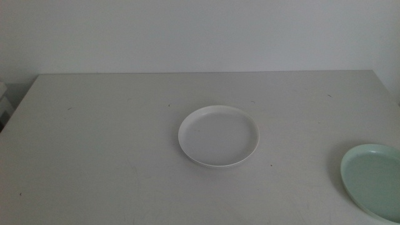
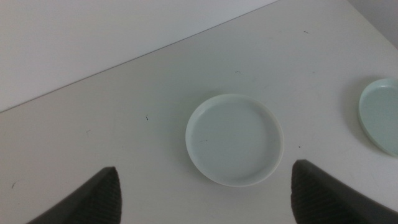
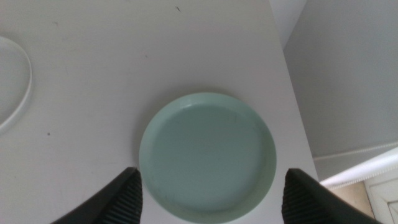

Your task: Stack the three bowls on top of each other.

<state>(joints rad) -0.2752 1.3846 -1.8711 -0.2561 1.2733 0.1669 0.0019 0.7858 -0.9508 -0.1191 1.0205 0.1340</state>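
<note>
The cream-white bowl [image 1: 218,135] sits mid-table, a ready stacking base; the left gripper [image 2: 205,190] hangs spread, high and well short of it; the right gripper [image 3: 211,196], part open, points from high up toward the mint green bowl [image 3: 208,157].

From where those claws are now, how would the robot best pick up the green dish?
Probably by its low rim. The mint green bowl lies flat and shallow near the table's right edge, so there is nothing else to pinch. The right gripper, part open and pointing toward it, could move in and down with one jaw inside the rim and one outside. The left gripper points toward the cream-white bowl.
</note>
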